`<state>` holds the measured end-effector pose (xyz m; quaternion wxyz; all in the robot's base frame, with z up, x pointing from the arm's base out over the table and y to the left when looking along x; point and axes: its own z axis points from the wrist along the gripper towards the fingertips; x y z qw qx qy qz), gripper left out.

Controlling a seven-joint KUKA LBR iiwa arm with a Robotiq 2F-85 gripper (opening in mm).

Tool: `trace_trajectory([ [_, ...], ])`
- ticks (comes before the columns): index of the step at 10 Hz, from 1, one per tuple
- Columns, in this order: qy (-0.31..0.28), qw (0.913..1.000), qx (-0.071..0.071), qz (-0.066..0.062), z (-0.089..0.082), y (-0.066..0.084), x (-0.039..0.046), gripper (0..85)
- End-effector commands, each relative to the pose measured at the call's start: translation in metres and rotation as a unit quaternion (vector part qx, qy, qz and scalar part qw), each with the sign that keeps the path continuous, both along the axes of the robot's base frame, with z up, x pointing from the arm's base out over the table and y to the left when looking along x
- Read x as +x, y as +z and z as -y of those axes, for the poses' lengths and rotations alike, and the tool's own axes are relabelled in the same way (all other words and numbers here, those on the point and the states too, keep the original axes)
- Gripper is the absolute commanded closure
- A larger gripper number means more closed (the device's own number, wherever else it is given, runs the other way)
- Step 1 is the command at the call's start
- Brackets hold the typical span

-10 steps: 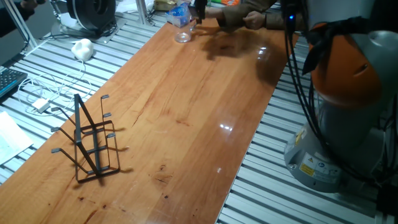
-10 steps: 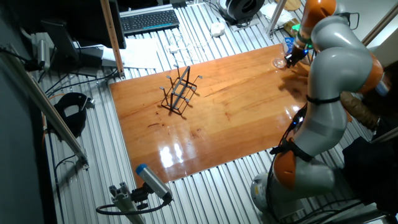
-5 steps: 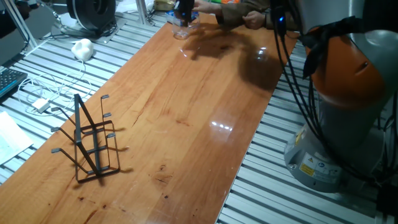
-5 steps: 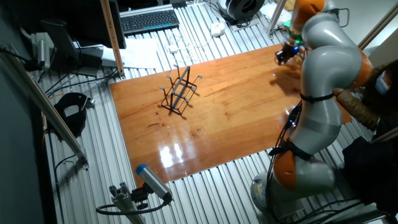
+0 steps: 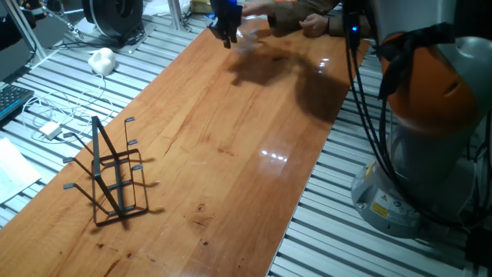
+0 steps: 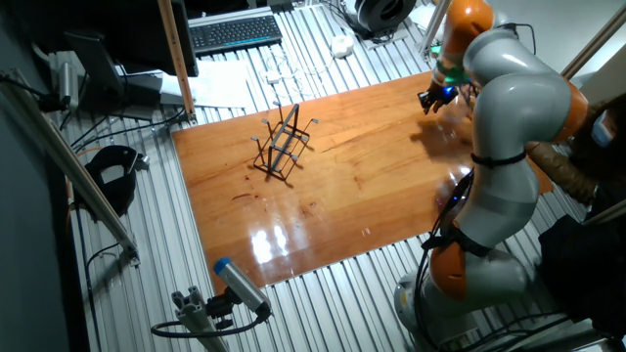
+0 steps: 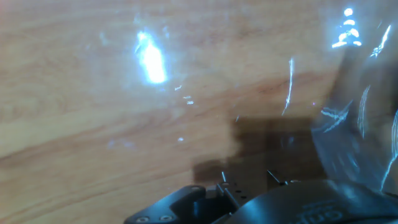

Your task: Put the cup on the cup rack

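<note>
The cup (image 7: 357, 124) is a clear tumbler that fills the right side of the hand view, close to the camera and above the wooden table (image 5: 231, 138). In one fixed view it is only a faint clear shape (image 5: 246, 32) beside my gripper (image 5: 226, 32), which hangs over the table's far end. My gripper (image 6: 428, 101) is part open beside the cup. The black wire cup rack (image 5: 111, 181) stands upright near the table's near left end, far from the gripper; it also shows in the other fixed view (image 6: 282, 149). The fingertips are hidden in the hand view.
My grey and orange arm base (image 5: 430, 154) stands off the table's right edge with black cables. A white lump (image 5: 101, 60), cables and a keyboard (image 6: 235, 32) lie on the slatted bench beyond the left edge. A person's hand (image 5: 311, 23) is at the far end.
My gripper moved left along the table's far end to the cup. The cup has left its spot on the table and now is beside the gripper.
</note>
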<state>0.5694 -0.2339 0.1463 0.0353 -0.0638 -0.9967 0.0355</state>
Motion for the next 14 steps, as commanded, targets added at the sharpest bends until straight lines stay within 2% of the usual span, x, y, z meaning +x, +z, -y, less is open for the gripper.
trace_trajectory([
  [1, 0.003, 1.0000, -0.003, -0.005, -0.014, 0.006, -0.0024, 51.0],
  [2, 0.012, 0.9999, 0.001, -0.010, -0.002, 0.012, -0.0020, 51.0],
  [3, 0.025, 0.9995, 0.004, -0.018, 0.012, 0.017, 0.0024, 51.0],
  [4, 0.031, 0.9993, 0.008, -0.020, 0.021, 0.017, 0.0060, 51.0],
  [6, 0.036, 0.9993, 0.004, -0.011, 0.028, 0.002, 0.0134, 51.0],
  [8, 0.039, 0.9992, 0.009, 0.001, 0.033, -0.016, 0.0199, 51.0],
  [9, 0.039, 0.9992, 0.011, 0.001, 0.035, -0.017, 0.0211, 34.0],
  [10, 0.036, 0.9993, 0.014, -0.002, 0.034, -0.016, 0.0207, 34.0],
  [11, 0.033, 0.9993, 0.014, -0.006, 0.034, -0.016, 0.0191, 51.0],
  [14, 0.024, 0.9996, 0.014, -0.002, 0.025, -0.023, 0.0084, 51.0],
])
